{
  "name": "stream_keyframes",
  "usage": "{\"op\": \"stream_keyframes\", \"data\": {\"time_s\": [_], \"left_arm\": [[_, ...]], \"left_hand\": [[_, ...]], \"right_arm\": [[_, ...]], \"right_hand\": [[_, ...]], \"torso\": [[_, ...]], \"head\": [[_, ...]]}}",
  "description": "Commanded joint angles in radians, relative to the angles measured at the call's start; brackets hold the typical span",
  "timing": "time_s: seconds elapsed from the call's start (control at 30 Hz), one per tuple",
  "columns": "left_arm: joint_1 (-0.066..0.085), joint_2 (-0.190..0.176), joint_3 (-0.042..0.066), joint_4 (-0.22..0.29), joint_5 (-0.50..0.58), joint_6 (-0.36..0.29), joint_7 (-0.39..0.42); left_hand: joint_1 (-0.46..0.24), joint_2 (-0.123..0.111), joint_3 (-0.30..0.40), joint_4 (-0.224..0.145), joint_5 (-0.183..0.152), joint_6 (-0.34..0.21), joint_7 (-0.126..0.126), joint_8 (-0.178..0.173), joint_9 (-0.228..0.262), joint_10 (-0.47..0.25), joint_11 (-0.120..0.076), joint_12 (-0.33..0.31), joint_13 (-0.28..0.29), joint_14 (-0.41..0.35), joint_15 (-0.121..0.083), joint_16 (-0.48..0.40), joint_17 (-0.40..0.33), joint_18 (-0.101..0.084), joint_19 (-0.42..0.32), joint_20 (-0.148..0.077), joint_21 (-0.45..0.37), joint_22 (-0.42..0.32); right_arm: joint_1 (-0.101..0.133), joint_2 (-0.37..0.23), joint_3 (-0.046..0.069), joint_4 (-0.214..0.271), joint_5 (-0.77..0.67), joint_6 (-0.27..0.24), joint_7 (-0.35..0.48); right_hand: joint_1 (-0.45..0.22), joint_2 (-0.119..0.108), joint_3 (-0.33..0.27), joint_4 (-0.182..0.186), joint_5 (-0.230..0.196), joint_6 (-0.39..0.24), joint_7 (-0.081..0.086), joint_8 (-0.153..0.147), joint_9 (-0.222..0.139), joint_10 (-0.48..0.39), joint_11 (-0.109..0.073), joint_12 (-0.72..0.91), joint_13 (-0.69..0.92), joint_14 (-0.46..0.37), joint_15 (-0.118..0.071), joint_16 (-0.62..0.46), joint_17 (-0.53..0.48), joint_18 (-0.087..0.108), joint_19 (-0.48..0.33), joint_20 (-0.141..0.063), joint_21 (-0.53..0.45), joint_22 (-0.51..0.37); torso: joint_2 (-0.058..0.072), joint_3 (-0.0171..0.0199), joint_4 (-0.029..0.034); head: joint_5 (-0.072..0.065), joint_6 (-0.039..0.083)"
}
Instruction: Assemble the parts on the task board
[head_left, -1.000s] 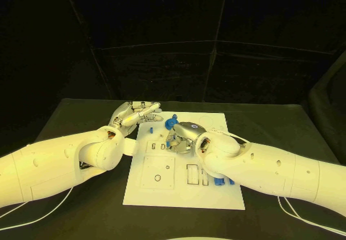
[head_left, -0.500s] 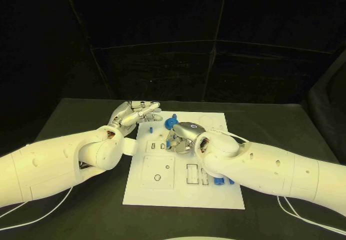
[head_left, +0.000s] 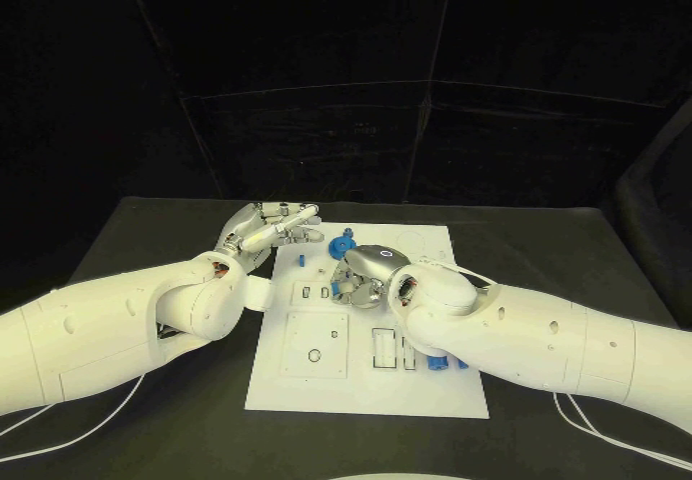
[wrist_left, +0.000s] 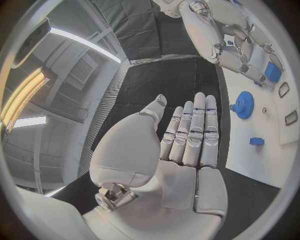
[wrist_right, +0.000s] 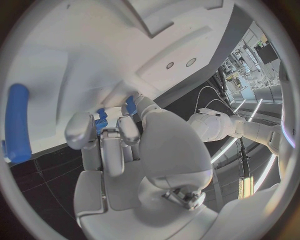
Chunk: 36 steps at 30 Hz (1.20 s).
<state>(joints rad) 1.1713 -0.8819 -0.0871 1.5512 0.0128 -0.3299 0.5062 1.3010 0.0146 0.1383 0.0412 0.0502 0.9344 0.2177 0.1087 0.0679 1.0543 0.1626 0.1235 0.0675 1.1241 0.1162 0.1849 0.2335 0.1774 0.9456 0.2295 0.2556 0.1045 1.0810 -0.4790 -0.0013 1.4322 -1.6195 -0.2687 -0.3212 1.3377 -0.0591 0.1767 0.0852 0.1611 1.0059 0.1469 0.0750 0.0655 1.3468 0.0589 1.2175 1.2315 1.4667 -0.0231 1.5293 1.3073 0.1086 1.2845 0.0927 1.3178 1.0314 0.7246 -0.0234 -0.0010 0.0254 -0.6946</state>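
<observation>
Since a second ago almost nothing has moved: the right hand (head_left: 364, 272) has shifted only a little over the middle of the task board (head_left: 433, 390), and the left hand (head_left: 264, 229) stays where it was, at the far left corner of the board. From the head view, the right hand is bent down on the white plate with its fingers curled, but what is between them is hidden behind its silver back. The right wrist view shows this better: the fingertips (wrist_right: 100, 131) are closed around a small blue part (wrist_right: 100, 120) and press it against the board, and a long blue bar (wrist_right: 17, 122) lies flat on the plate well to the side. The left wrist view shows the left hand flat and holding nothing, with its fingers (wrist_left: 194, 132) straight and side by side above the black table (wrist_left: 156, 82) just beside the board edge. In that same view a blue gear (wrist_left: 244, 104) stands on the board near these fingertips, and a small blue block (wrist_left: 256, 141) lies a bit apart from it. In the head view the gear (head_left: 342, 243) is between the two hands, and more blue pieces (head_left: 437, 361) lie on the plate close to the right forearm.
</observation>
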Motion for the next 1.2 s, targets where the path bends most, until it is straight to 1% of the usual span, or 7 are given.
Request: {"op": "stream_keyframes", "data": {"time_s": [0.03,0.4,0.6,0.93,1.0,1.07,1.2], "left_arm": [[0.002,0.001,0.001,0.0,0.001,0.01,-0.002],[0.002,0.003,0.001,-0.002,0.001,0.011,-0.005],[0.002,0.003,0.001,-0.004,-0.001,0.008,-0.016],[0.002,-0.009,0.001,-0.033,-0.176,0.013,-0.168],[0.006,-0.012,0.001,-0.04,-0.228,0.023,-0.23],[0.014,-0.013,0.001,-0.046,-0.289,0.048,-0.3],[0.04,-0.01,0.002,-0.051,-0.467,0.138,-0.507]], "left_hand": [[-0.001,0.007,-0.001,-0.005,-0.001,0.004,0.002,0.001,0.0,0.004,0.0,0.0,0.0,-0.005,-0.001,-0.004,0.001,0.004,-0.008,-0.002,-0.006,-0.001],[-0.002,0.007,-0.001,-0.006,-0.001,0.003,0.002,0.0,-0.001,0.004,0.001,0.0,0.0,-0.005,0.0,-0.004,0.001,0.004,-0.008,-0.002,-0.006,-0.001],[-0.003,0.008,-0.001,-0.009,-0.001,0.003,0.002,-0.002,-0.001,0.004,0.0,-0.004,-0.001,0.008,-0.003,0.0,0.006,0.006,0.001,-0.003,0.0,0.001],[-0.067,-0.012,-0.037,0.01,0.0,0.111,-0.061,0.035,0.015,0.185,-0.079,0.052,0.034,0.325,-0.101,0.225,0.162,0.008,0.232,-0.098,0.17,0.081],[-0.083,-0.011,-0.047,0.02,0.001,0.126,-0.077,0.037,0.018,0.224,-0.095,0.071,0.052,0.378,-0.121,0.455,0.374,0.006,0.28,-0.122,0.226,0.113],[-0.088,-0.013,-0.056,0.022,-0.004,0.126,-0.094,0.037,0.02,0.244,-0.1,0.11,0.092,0.394,-0.13,0.809,0.718,0.004,0.319,-0.147,0.312,0.166],[-0.137,0.018,-0.086,0.069,-0.003,0.118,-0.097,0.061,0.031,0.247,-0.112,0.239,0.202,0.395,-0.148,1.139,1.054,-0.012,0.329,-0.154,0.456,0.286]], "right_arm": [[-0.002,0.0,-0.003,-0.002,-0.006,-0.007,-0.015],[-0.003,0.002,-0.003,0.0,-0.006,-0.049,-0.021],[-0.007,-0.009,-0.003,0.019,-0.006,-0.145,-0.004],[-0.002,-0.145,0.006,0.158,0.054,-0.25,0.232],[0.013,-0.184,0.014,0.174,0.12,-0.228,0.265],[0.036,-0.223,0.019,0.181,0.213,-0.196,0.288],[0.087,-0.304,0.024,0.183,0.366,-0.147,0.303]], "right_hand": [[-0.008,-0.012,-0.01,0.006,0.004,-0.011,0.001,-0.005,0.001,-0.007,0.002,-0.006,-0.004,0.083,0.01,-0.005,0.17,-0.005,-0.006,0.002,-0.006,-0.003],[-0.061,-0.044,-0.057,0.042,0.016,-0.043,0.006,-0.009,0.002,-0.02,0.008,-0.019,-0.017,0.081,0.016,-0.009,0.164,-0.002,-0.013,0.008,-0.015,-0.017],[-0.079,-0.066,-0.126,0.096,0.05,-0.073,0.014,-0.007,0.003,-0.05,0.016,-0.052,-0.052,0.079,0.022,-0.013,0.158,0.0,-0.02,0.014,-0.023,-0.03],[-0.037,-0.056,-0.16,0.121,0.061,-0.098,0.02,-0.007,0.003,-0.061,0.021,-0.057,-0.062,0.071,0.027,-0.032,0.126,0.007,-0.042,0.018,-0.045,-0.067],[-0.028,-0.048,-0.166,0.124,0.062,-0.096,0.02,-0.003,0.005,-0.073,0.021,-0.066,-0.071,0.065,0.027,-0.044,0.107,0.014,-0.066,0.019,-0.067,-0.106],[-0.015,-0.038,-0.17,0.123,0.074,-0.092,0.019,0.001,0.006,-0.081,0.02,-0.071,-0.076,0.06,0.027,-0.056,0.089,0.019,-0.083,0.019,-0.085,-0.134],[0.006,-0.015,-0.171,0.119,0.105,-0.088,0.017,0.005,0.007,-0.081,0.018,-0.067,-0.076,0.059,0.025,-0.061,0.083,0.02,-0.086,0.018,-0.092,-0.142]], "torso": [[0.0,0.0,0.0003],[0.0,-0.0001,-0.0004],[0.0,0.0007,-0.0004],[-0.007,0.0017,-0.0025],[-0.012,0.0023,-0.003],[-0.017,0.0035,-0.0023],[-0.03,0.0071,-0.0026]], "head": [[-0.001,0.0],[-0.003,0.0],[-0.003,0.001],[0.002,0.005],[0.002,0.002],[0.003,0.0],[0.008,-0.004]]}}
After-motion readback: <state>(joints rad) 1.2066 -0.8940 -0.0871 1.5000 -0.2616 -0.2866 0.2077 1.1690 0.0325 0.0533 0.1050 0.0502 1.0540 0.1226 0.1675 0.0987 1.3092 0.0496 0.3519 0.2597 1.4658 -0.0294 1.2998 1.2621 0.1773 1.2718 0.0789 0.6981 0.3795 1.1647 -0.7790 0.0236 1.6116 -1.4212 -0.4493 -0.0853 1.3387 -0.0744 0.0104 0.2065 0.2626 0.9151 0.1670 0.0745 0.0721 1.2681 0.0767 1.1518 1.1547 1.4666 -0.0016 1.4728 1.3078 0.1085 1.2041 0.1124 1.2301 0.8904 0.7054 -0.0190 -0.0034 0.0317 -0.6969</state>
